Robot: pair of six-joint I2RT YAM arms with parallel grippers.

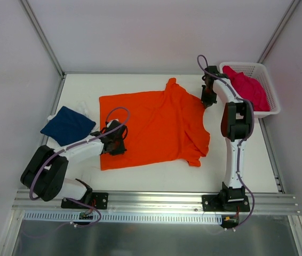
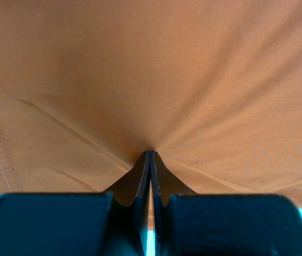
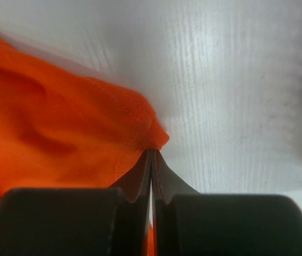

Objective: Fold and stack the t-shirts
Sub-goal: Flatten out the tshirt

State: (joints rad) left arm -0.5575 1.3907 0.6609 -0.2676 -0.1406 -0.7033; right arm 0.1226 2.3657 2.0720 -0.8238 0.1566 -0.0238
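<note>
The orange shirt (image 1: 156, 125) is spread on the table (image 1: 140, 178). Its left part is pinched by the left gripper (image 2: 150, 156), and its right edge by the right gripper (image 3: 151, 152), both sets of jaws closed on the cloth. The navy shirt (image 1: 67, 126) lies folded to its left. The pink shirt (image 1: 249, 88) sits in the basket (image 1: 272, 101) to its right.

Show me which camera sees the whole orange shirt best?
The top external view: it shows the whole orange shirt on the table. The left wrist view shows only pinched cloth at the left gripper; the right wrist view, one corner at the right gripper.
</note>
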